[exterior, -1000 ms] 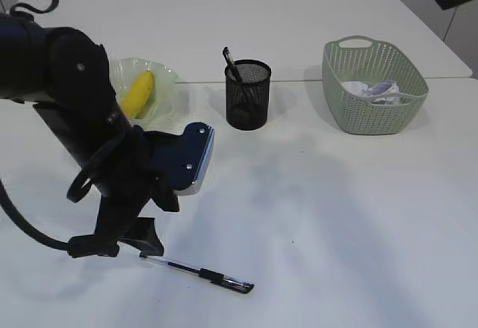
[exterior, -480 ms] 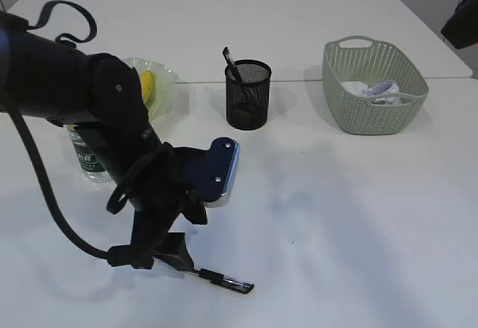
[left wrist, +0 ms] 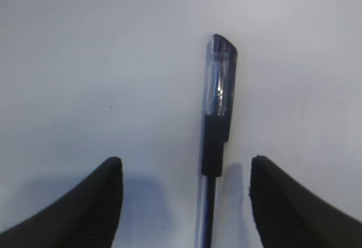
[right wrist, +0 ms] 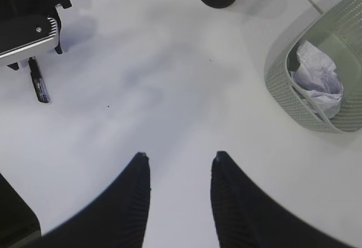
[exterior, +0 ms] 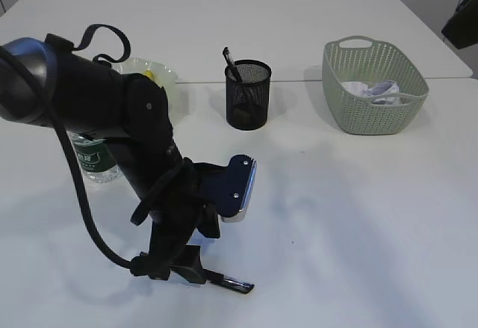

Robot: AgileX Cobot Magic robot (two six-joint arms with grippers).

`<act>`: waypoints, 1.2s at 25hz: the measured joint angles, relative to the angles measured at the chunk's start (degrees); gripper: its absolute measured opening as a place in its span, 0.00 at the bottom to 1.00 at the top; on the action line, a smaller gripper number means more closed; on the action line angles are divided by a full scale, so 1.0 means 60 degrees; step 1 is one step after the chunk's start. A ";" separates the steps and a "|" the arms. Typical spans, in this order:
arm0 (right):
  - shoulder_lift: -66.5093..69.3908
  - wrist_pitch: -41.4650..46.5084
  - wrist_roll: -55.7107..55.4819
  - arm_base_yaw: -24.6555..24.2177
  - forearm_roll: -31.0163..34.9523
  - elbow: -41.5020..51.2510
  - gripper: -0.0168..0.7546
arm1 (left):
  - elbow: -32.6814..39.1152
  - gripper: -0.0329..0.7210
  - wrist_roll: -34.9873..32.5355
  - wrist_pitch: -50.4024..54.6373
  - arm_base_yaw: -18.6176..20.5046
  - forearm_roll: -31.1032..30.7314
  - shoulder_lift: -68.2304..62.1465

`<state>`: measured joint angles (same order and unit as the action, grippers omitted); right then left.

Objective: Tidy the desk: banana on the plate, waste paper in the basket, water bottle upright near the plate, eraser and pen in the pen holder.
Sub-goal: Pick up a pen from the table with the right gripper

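The pen [left wrist: 214, 146] lies flat on the tabletop [exterior: 358, 216], its barrel running lengthwise between the two fingers of my left pincer [left wrist: 184, 203]. My fingers stand apart on either side of it, neither one touching it, so there is room to close across the barrel rather than along it. The pen sits a little nearer my right-hand finger than the other, so I judge a closing squeeze will nudge it toward the middle before it is gripped. I am low over it, wrist pointed down, because a thin thing lying flat can only be taken from above.

Farther out, beyond my arm, the pen holder [exterior: 248, 95] stands upright with another pen already leaning in it; that is where this one should go. The water bottle [exterior: 93, 160] stands behind my arm, beside the plate [exterior: 166, 78], where only a sliver of the banana [exterior: 149, 75] shows past my elbow. The basket [exterior: 373, 87] is well off to the far side with the waste paper [right wrist: 317, 73] inside.

My right pincer [right wrist: 180, 163] hangs high above bare tabletop, fingers partly apart and holding nothing, kept clear so the left has room. I cannot find the eraser.
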<state>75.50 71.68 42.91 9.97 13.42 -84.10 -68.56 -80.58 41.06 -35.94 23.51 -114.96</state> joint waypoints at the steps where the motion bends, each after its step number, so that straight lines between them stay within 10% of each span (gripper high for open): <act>1: 0.0000 0.0000 0.0000 0.0000 0.0000 0.0000 0.37 | 0.0000 0.72 0.0000 0.0000 0.0000 0.0000 -0.0052; 16: 0.0000 0.0000 0.0000 0.0000 0.0000 0.0000 0.37 | -0.0015 0.70 -0.0020 -0.0200 0.0000 0.0000 -0.0421; 30: 0.0000 0.0000 0.0000 0.0000 0.0000 0.0000 0.37 | -0.0015 0.26 0.0015 0.0116 0.0000 0.0112 -0.0421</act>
<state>75.50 71.68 42.91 9.97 13.42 -84.10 -68.65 -80.49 41.76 -35.94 24.18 -117.49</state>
